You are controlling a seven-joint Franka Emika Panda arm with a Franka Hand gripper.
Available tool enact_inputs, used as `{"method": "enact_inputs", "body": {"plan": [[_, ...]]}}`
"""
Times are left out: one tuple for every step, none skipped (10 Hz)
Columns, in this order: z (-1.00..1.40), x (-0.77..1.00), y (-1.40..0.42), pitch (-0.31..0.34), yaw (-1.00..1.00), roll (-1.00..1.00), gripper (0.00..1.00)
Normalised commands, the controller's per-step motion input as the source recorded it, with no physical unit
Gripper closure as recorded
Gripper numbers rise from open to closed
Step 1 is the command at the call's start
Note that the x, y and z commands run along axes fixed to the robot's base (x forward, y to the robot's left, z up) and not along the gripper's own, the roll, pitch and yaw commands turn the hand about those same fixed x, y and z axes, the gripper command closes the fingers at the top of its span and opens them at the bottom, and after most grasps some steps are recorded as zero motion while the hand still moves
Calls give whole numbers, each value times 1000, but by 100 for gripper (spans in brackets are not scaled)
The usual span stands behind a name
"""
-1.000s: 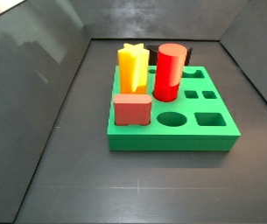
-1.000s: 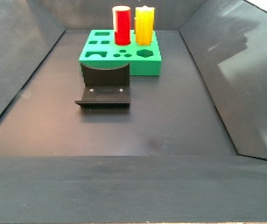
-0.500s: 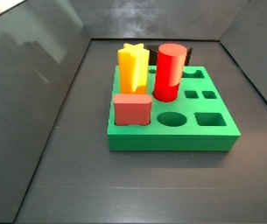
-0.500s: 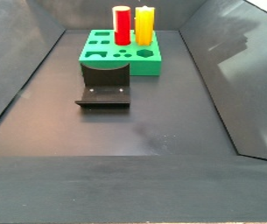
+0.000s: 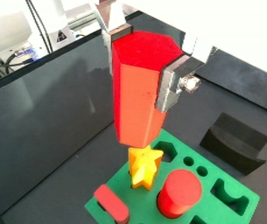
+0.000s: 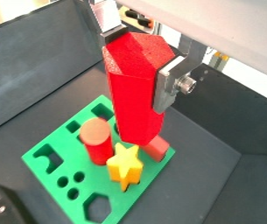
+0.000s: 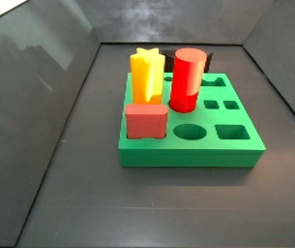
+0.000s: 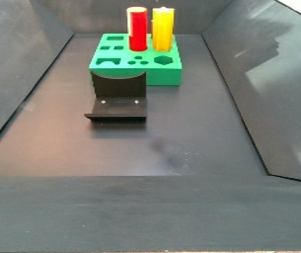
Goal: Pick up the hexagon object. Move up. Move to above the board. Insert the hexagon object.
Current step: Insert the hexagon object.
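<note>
Wrist views: claw (image 5: 145,63) grips hexagon object (image 5: 140,92), seemingly above board (image 6: 77,166).

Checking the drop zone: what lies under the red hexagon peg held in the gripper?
The green board lies below the red hexagon peg in the gripper, with the yellow star peg, red cylinder and reddish cube. The peg covers what is directly beneath.

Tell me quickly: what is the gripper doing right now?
Gripper: closed on the hexagon object, high above the board; outside both side views.
</note>
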Motion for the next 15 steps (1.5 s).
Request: {"method": "enact_inputs", "body": {"plan": [[-23, 0, 0, 0, 0, 0, 100], [-203, 11, 100, 0, 0, 46, 100], [-277, 143, 220, 0, 0, 40, 100], [-303, 157, 283, 4, 0, 44, 100], [-289, 154, 326, 4, 0, 26, 100], [-266, 134, 371, 11, 0, 24, 100], [-269, 111, 411, 9, 6, 29, 100], [-254, 89, 414, 4, 0, 19, 100], [-283, 77, 451, 0, 0, 1, 100], [-306, 63, 400, 0, 0, 0, 100], [-311, 51, 400, 0, 0, 0, 100], [-343, 11, 391, -4, 0, 0, 100], [-446, 37, 329, -56, 0, 0, 100], [-466, 0, 306, -84, 0, 0, 100], [-577, 0, 203, -124, 0, 73, 100]]}}
